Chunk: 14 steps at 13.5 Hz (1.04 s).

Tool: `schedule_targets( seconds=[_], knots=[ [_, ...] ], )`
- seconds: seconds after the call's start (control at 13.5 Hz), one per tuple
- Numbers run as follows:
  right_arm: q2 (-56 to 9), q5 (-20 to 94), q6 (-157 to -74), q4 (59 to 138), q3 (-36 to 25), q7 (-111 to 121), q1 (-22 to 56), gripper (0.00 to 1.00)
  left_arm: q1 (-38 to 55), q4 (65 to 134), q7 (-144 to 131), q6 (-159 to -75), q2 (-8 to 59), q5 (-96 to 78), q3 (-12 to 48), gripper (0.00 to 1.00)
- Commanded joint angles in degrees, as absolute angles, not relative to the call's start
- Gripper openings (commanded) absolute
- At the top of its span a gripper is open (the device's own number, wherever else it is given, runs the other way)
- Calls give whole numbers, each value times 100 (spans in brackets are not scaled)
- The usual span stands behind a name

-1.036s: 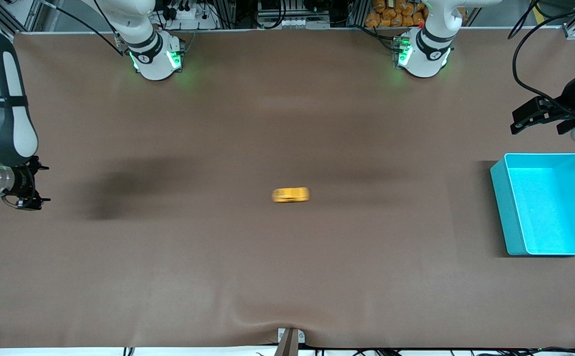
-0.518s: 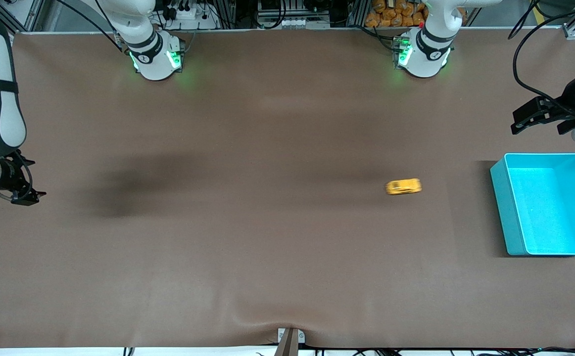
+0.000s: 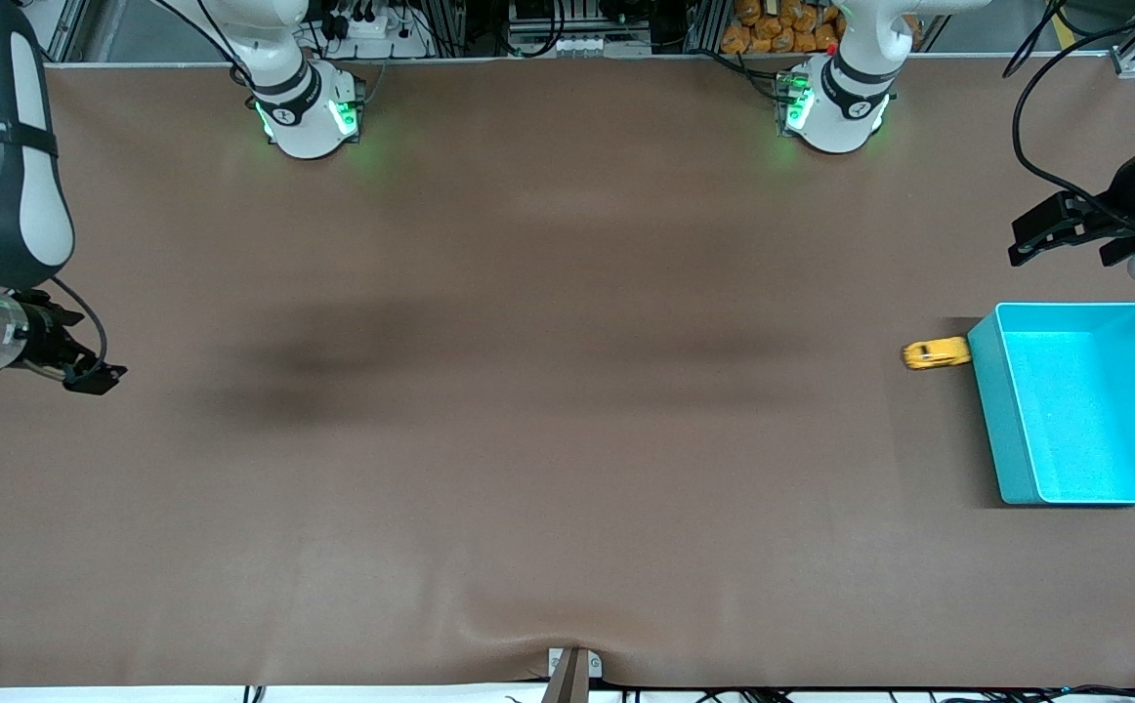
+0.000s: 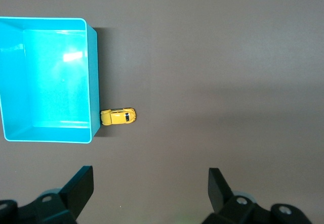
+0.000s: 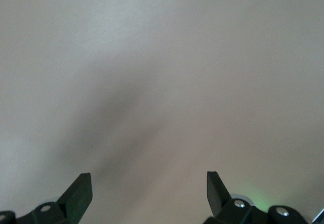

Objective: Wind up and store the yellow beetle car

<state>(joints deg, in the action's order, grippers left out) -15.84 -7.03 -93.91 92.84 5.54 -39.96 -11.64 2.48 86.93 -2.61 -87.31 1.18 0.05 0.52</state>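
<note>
1. Yellow car (image 3: 936, 353) sat on the table (image 3: 567, 469), its nose touching the bin's (image 3: 987, 410) outer wall.
2. I saw the left gripper (image 3: 1066, 237) spread, over the table beside the bin.
3. My right gripper (image 3: 89, 376) hung spread at its own end.

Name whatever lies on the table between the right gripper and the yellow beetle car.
Nothing: the front view shows only bare brown table between the right gripper and the yellow beetle car.

A robot lab: two arm bases (image 3: 309, 112) with green lights bolted to a brown tabletop (image 3: 528, 469); cables (image 3: 1036, 117) and metal framing (image 3: 548, 29) along its edge.
</note>
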Motion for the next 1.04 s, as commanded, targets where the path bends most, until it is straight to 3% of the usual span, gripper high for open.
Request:
schedule_targets(
  seconds=[0.0, 0.96],
  knots=[
    [-1433, -536, -8905, 9036, 519, -2852, -1187, 100, 229, 8622, -308, -8719, 149, -9, 62, 100],
    [-932, 658, -8499, 8684, 492, -285, -949, 100, 185, 8631, -299, -8692, 395, 0, 26, 100]
  ],
)
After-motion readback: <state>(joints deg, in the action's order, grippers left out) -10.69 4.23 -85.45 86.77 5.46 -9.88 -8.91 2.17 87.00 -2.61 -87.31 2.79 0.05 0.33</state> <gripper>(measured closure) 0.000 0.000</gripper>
